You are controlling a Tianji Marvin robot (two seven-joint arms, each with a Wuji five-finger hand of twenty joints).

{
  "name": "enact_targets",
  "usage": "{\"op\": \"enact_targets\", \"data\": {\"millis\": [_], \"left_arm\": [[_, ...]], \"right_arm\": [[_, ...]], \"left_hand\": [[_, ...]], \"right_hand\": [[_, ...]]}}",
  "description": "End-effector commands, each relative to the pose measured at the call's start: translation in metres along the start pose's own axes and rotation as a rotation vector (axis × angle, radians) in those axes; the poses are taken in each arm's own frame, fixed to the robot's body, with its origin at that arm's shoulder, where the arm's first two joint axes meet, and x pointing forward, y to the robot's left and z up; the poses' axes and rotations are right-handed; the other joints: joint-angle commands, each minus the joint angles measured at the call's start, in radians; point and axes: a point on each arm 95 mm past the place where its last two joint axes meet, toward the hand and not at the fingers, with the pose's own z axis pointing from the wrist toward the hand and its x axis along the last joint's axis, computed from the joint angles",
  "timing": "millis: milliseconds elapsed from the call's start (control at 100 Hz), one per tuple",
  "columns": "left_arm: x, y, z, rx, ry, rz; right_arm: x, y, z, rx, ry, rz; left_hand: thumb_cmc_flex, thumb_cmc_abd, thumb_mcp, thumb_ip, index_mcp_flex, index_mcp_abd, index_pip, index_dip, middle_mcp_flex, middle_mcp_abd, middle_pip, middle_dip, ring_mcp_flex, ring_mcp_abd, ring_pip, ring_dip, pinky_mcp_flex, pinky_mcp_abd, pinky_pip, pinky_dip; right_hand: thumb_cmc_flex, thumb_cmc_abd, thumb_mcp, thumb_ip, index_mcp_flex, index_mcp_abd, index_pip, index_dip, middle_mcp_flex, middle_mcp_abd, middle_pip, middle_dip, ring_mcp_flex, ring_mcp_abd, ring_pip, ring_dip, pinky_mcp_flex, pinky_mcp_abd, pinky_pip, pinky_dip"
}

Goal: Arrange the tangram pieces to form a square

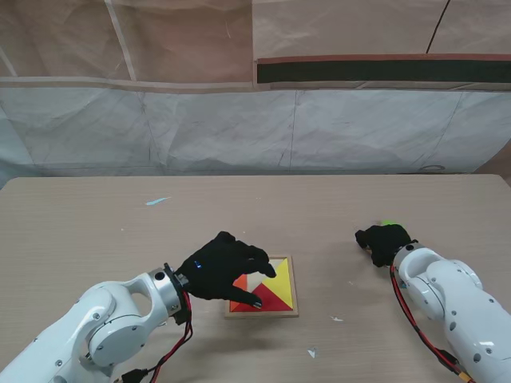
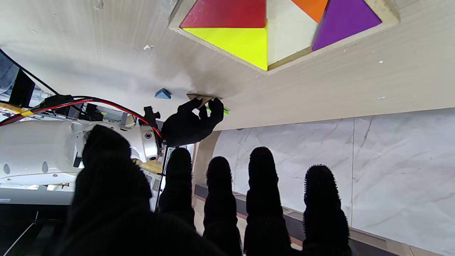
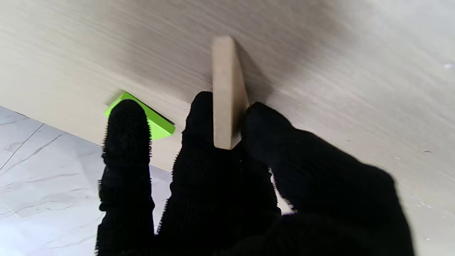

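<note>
A square wooden tray (image 1: 294, 289) lies near the middle of the table. Red (image 2: 227, 12), yellow (image 2: 238, 42), orange (image 2: 312, 7) and purple (image 2: 343, 19) pieces sit in the tray (image 2: 389, 12), with a bare patch between them. My left hand (image 1: 226, 267) hovers over the tray's left part, fingers (image 2: 261, 185) spread, holding nothing. To the right, my right hand (image 1: 386, 242) pinches a plain beige piece (image 3: 227, 92) on edge against the table. A green piece (image 3: 156, 122) lies just beyond that hand (image 2: 192, 122). A blue piece (image 2: 163, 94) rests near the right wrist.
A pale blue scrap (image 1: 157, 200) lies on the far left of the table. Small white flecks (image 1: 312, 352) dot the wood nearer to me. A plastic-covered wall (image 1: 255, 128) stands behind the table's far edge.
</note>
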Motion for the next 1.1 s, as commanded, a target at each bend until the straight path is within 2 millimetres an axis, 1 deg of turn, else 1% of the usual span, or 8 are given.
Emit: {"op": "enact_targets", "data": {"millis": [0,270,400,430,780,830,960,1090], "left_arm": [[0.0008,-0.0020,0.0002,-0.012,0.006,0.003],[0.0009,-0.0012,-0.0018,-0.015,0.008,0.005],[0.0008,-0.0005,-0.0029,-0.014,0.000,0.003],[0.0008,-0.0004,-0.0031,-0.015,0.000,0.003],[0.0012,0.0009,-0.0036,-0.009,-0.002,0.009],[0.0012,0.0012,-0.0040,-0.008,-0.003,0.012],[0.0014,0.0018,-0.0051,-0.011,-0.004,0.019],[0.0017,0.0016,-0.0057,-0.011,-0.005,0.022]], "right_arm": [[0.0078,-0.0207,-0.0017,0.052,0.023,0.032],[0.0100,-0.0192,0.0000,0.057,0.025,0.070],[0.0093,-0.0196,-0.0006,0.058,0.008,0.114],[0.0094,-0.0198,-0.0009,0.057,0.002,0.131],[0.0051,-0.0132,-0.0043,0.054,-0.039,0.253],[0.0049,-0.0130,-0.0045,0.056,-0.036,0.244],[0.0060,-0.0131,-0.0063,0.068,-0.027,0.236],[0.0061,-0.0138,-0.0073,0.077,-0.024,0.243]], "left_hand": [[0.019,0.035,0.001,0.027,0.023,0.000,0.003,0.007,0.000,-0.012,-0.023,-0.003,0.032,-0.010,0.003,0.012,-0.001,0.006,0.019,0.006],[0.020,0.037,0.001,0.027,0.024,0.000,0.006,0.007,-0.001,-0.013,-0.022,-0.003,0.033,-0.011,0.004,0.013,0.001,0.005,0.020,0.007],[0.020,0.037,0.001,0.027,0.023,0.001,0.007,0.007,-0.001,-0.014,-0.022,-0.003,0.032,-0.009,0.004,0.013,0.002,0.004,0.022,0.008],[0.021,0.037,0.001,0.027,0.024,0.001,0.007,0.008,-0.001,-0.013,-0.022,-0.003,0.032,-0.011,0.004,0.013,0.003,0.004,0.023,0.008],[0.022,0.038,0.001,0.027,0.027,0.003,0.011,0.008,-0.001,-0.015,-0.021,-0.002,0.034,-0.011,0.006,0.013,0.006,0.002,0.030,0.012],[0.022,0.037,0.001,0.027,0.029,0.002,0.012,0.009,-0.001,-0.015,-0.020,-0.002,0.035,-0.012,0.006,0.013,0.006,0.002,0.030,0.012],[0.022,0.039,0.001,0.027,0.029,0.001,0.013,0.009,0.000,-0.016,-0.020,-0.002,0.035,-0.013,0.006,0.013,0.007,0.002,0.031,0.013],[0.024,0.039,0.001,0.027,0.029,0.003,0.014,0.009,-0.001,-0.016,-0.020,-0.002,0.035,-0.012,0.007,0.013,0.007,0.002,0.032,0.013]], "right_hand": [[0.077,-0.024,-0.002,-0.038,0.064,-0.087,0.043,-0.089,0.038,-0.014,0.008,0.024,0.048,-0.023,0.001,0.012,0.047,-0.320,0.003,-0.032],[0.130,-0.028,-0.018,-0.064,0.136,-0.156,0.203,-0.202,0.139,-0.056,0.046,-0.019,0.107,-0.026,0.033,0.048,0.133,-0.337,0.009,-0.053],[0.137,-0.039,-0.004,-0.063,0.170,-0.185,0.224,-0.212,0.162,-0.070,0.060,-0.012,0.106,-0.022,0.046,0.078,0.139,-0.326,0.015,-0.068],[0.135,-0.044,0.011,-0.073,0.174,-0.190,0.240,-0.236,0.166,-0.071,0.058,-0.007,0.109,-0.019,0.032,0.099,0.137,-0.322,0.038,-0.117],[0.139,-0.042,0.010,-0.074,0.172,-0.186,0.225,-0.245,0.153,-0.068,0.048,-0.003,0.094,-0.009,0.026,0.113,0.130,-0.313,0.044,-0.129],[0.123,-0.038,-0.004,-0.057,0.163,-0.186,0.214,-0.243,0.152,-0.065,0.020,0.018,0.100,-0.007,0.010,0.101,0.135,-0.317,0.020,-0.056],[0.045,-0.052,-0.012,-0.050,0.114,-0.167,0.162,-0.236,0.110,-0.039,-0.030,0.022,0.078,0.003,-0.007,0.088,0.106,-0.293,-0.021,-0.008],[0.090,-0.063,-0.002,-0.047,0.119,-0.163,0.137,-0.206,0.102,-0.036,-0.033,0.034,0.089,-0.016,0.014,0.091,0.143,-0.352,0.015,0.048]]}}
